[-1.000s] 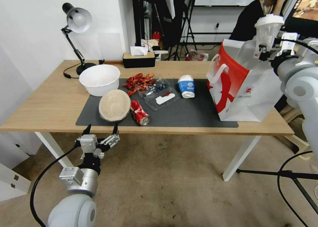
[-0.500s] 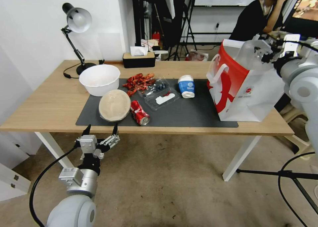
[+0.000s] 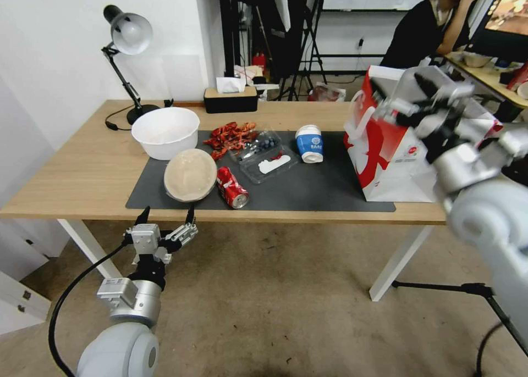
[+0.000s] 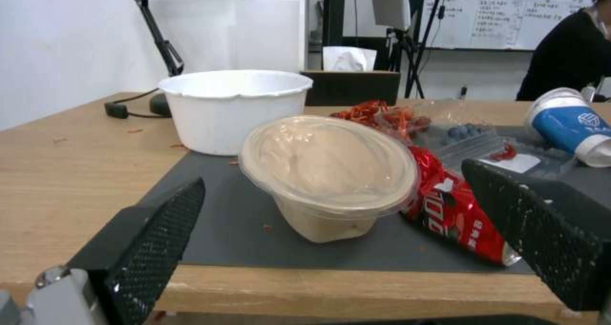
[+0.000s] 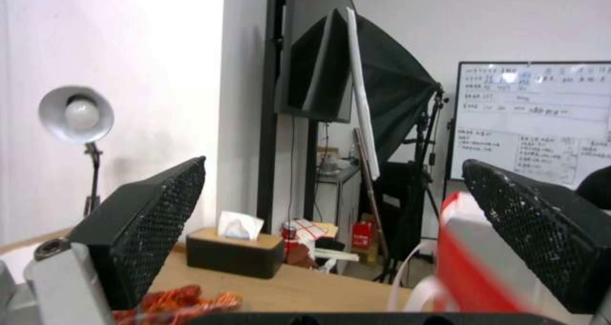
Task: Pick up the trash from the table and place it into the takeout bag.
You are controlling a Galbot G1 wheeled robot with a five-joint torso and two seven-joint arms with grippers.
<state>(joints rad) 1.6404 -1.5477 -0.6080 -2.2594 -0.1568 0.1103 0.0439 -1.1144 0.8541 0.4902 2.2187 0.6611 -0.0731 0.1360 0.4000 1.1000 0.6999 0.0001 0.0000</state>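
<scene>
- We see the trash on the dark mat of the counter: a beige lidded bowl, lid up, touching a crushed red can beside it.
- Behind them lie a clear tray and a red heap of crayfish.
- A blue-white cup lies tipped on the mat, between the tray and the bag.
- The bag stands at the mat's right end; our right arm covers its top and right side, so we cannot see inside.
- A white bowl sits upright at the mat's far left corner, with a lamp and a tissue box beyond it.
- Our right claw hangs over the bag's mouth, blurred in the head view; the wrist view shows its fingers spread wide with nothing between them.
- Our left claw waits in front of the counter's near edge, facing the beige bowl, fingers parted and bare.
</scene>
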